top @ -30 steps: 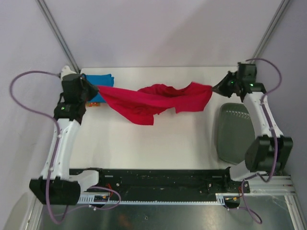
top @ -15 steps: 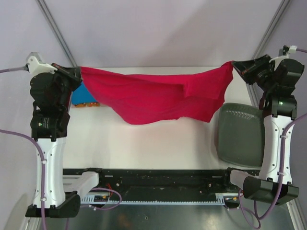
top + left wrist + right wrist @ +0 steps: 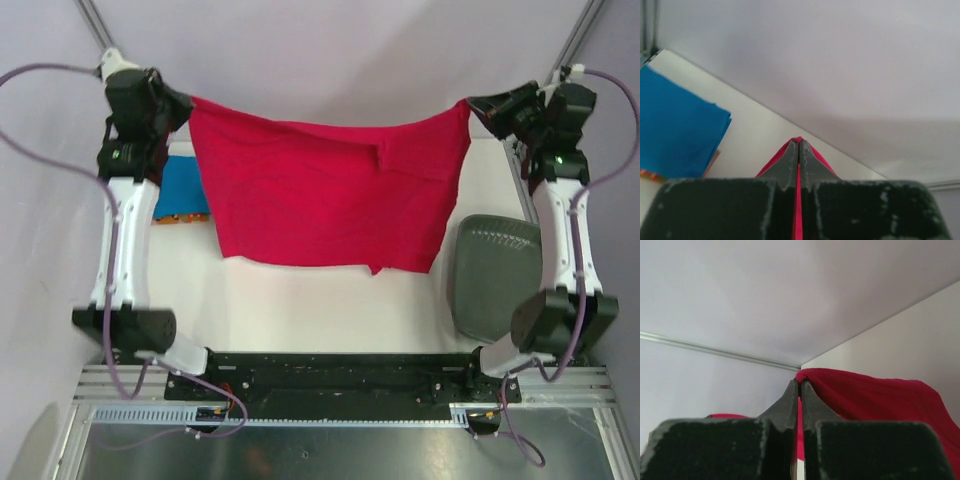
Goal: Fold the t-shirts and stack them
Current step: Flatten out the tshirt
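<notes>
The red t-shirt [image 3: 325, 190] hangs spread wide between my two raised grippers, its lower edge near the table. My left gripper [image 3: 186, 100] is shut on its left top corner, seen as red cloth [image 3: 799, 220] between the pads in the left wrist view. My right gripper [image 3: 472, 104] is shut on its right top corner, where red cloth [image 3: 875, 397] drapes from the tips. A folded blue t-shirt [image 3: 181, 187] lies at the back left on something orange [image 3: 178, 216]; it also shows in the left wrist view [image 3: 675, 127].
A dark grey bin [image 3: 492, 275] stands on the table at the right, beside the right arm. The white table [image 3: 300, 300] runs in front of the hanging shirt. Metal frame posts [image 3: 92, 25] rise at the back corners.
Both grippers have risen and pulled apart, lifting the red t-shirt from a bunched sag into a wide, flat hanging sheet.
</notes>
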`<state>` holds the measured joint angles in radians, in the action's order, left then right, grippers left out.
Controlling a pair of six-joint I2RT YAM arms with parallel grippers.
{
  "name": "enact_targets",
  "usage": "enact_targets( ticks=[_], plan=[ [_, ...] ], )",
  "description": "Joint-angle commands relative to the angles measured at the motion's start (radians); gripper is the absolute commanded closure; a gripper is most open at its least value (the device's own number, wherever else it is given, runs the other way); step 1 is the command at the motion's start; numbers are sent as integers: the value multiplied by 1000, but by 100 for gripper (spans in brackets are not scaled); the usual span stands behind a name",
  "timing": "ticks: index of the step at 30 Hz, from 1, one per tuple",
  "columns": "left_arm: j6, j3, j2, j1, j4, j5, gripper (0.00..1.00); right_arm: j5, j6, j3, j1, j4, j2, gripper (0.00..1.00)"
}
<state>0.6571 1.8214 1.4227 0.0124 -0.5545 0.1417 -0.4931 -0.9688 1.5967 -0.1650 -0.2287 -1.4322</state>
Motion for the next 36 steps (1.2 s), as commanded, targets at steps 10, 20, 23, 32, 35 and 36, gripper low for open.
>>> enact_targets(
  ticks=[10,20,23,32,35,36],
  plan=[
    [132,775,506,-135,104,-208,100,43,-46,817,9,-28,-457,100],
    [43,75,249,-178,124,-254,100,35,74,15,-26,-53,-117,100],
    [8,-181,197,-177,124,-246,100,65,171,-164,-15,-151,-90,100],
    [-20,-565,308,-179,123,-204,100,206,376,-328,100,-316,-273,68],
    [-47,-592,343,-178,124,-207,100,282,390,-329,149,-325,-240,48],
    [-54,-601,344,-177,124,-205,100,308,391,-330,173,-333,-225,45]
  ],
)
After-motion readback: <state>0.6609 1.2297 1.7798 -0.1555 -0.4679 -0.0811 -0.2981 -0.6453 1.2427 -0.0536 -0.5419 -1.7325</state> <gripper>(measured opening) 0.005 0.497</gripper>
